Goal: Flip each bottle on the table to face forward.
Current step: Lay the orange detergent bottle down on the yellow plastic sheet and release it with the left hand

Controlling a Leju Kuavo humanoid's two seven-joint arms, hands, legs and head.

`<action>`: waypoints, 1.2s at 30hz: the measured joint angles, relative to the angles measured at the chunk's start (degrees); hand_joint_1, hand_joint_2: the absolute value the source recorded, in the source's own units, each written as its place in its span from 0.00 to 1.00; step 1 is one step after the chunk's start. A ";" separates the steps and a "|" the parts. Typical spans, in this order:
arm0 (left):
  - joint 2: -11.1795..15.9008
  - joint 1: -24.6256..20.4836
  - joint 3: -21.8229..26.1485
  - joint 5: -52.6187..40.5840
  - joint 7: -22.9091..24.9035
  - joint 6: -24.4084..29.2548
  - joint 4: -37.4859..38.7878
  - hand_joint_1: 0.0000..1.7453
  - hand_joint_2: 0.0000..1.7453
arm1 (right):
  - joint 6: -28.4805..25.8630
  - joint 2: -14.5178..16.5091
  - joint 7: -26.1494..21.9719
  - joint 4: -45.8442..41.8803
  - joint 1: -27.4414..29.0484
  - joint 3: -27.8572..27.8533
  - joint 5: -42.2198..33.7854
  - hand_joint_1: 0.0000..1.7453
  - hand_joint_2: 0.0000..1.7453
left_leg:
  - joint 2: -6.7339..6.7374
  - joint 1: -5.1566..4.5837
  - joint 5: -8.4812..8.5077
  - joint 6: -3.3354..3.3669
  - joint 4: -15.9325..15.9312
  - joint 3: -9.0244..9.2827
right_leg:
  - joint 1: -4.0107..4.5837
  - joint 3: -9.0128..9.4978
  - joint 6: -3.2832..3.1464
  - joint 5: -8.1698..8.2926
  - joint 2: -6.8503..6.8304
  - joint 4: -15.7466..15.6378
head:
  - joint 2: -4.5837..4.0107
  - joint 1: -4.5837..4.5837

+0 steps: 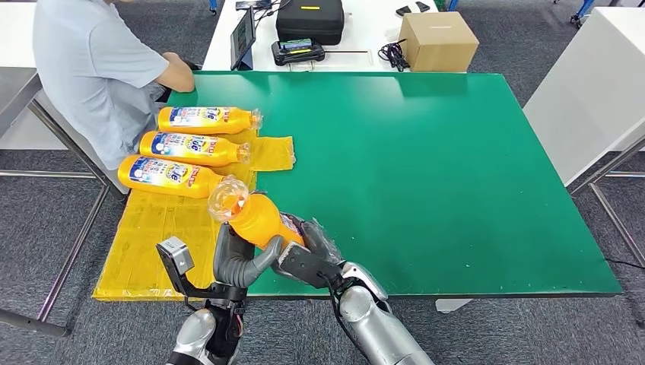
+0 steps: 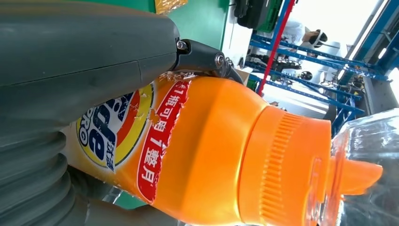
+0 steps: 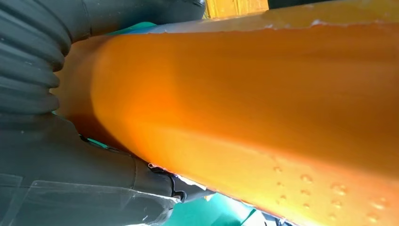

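Note:
An orange detergent bottle [image 1: 257,216] with a clear cap is held tilted above the table's near edge, cap toward the far left. My left hand [image 1: 239,261] grips it from the left and below. My right hand [image 1: 310,255] holds its lower body from the right. The left wrist view shows the bottle [image 2: 211,155] with its label and ribbed orange cap, my left hand [image 2: 80,66] wrapped over it. In the right wrist view the plain orange side of the bottle [image 3: 263,108] lies against my right hand [image 3: 70,179]. Three more orange bottles [image 1: 205,119] [image 1: 196,147] [image 1: 169,175] lie labels up on a yellow sheet [image 1: 152,236].
A person [image 1: 91,68] sits at the green table's [image 1: 456,175] far left corner, arm near the bottles. Behind the table a white desk carries a cardboard box [image 1: 438,41], a black case [image 1: 309,20] and a tablet [image 1: 243,38]. A white cabinet [image 1: 593,91] stands at the right.

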 joint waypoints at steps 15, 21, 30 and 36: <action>-0.04 -0.48 0.26 -2.17 -0.05 0.66 0.20 1.00 1.00 | -0.43 -0.02 0.54 0.05 -0.01 -0.09 -0.01 0.00 0.75 | 0.00 0.00 0.00 0.00 0.00 -0.01 | 0.00 0.00 0.00 0.00 0.00 0.00 | 0.00 0.01; -0.05 0.16 1.50 -9.82 1.04 4.74 -2.40 1.00 1.00 | -3.92 -0.02 2.54 0.68 0.41 -0.85 1.69 0.00 0.00 | 0.00 0.00 0.00 0.00 0.00 -0.01 | 0.00 -0.01 0.00 0.00 0.00 0.00 | 0.00 0.01; -0.09 4.19 3.52 -21.23 2.75 9.21 -11.60 1.00 1.00 | -11.90 0.04 6.81 -1.90 4.28 -6.88 11.37 0.00 0.00 | -0.01 0.00 -0.01 0.00 0.00 -0.06 | 0.00 -0.05 0.00 -0.01 -0.01 0.00 | 0.00 0.01; -0.34 5.29 5.58 -33.81 2.52 13.33 -17.04 1.00 1.00 | -13.05 0.52 7.35 -5.80 7.05 -11.04 16.53 0.00 0.00 | 0.00 0.00 -0.01 0.00 0.00 -0.05 | 0.00 -0.05 -0.01 -0.01 0.00 0.00 | 0.00 0.01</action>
